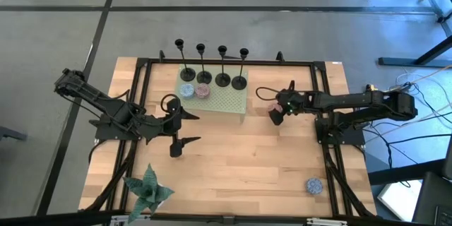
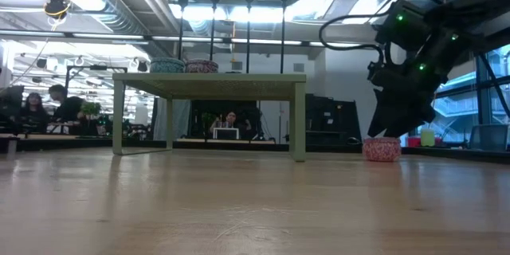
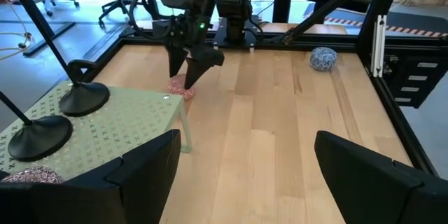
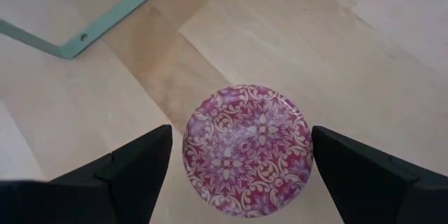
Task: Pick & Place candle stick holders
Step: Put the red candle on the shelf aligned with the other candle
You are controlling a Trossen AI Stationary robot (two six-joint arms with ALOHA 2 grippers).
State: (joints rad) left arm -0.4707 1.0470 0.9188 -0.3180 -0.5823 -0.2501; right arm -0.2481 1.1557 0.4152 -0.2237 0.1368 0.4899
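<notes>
Wooden table [image 1: 233,155], open office behind | four candle stick holders [image 1: 212,78] upright on green stand [image 1: 229,102] | right gripper [image 4: 241,157] wide over pink tin [image 4: 246,150], probably not touching; centre first | left gripper [image 1: 185,128] wide, waiting

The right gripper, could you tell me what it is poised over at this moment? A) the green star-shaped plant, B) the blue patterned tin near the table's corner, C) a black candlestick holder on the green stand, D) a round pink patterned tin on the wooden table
D: the right gripper hangs open directly above the pink patterned tin, which sits on the wooden table beside the green stand.
</notes>
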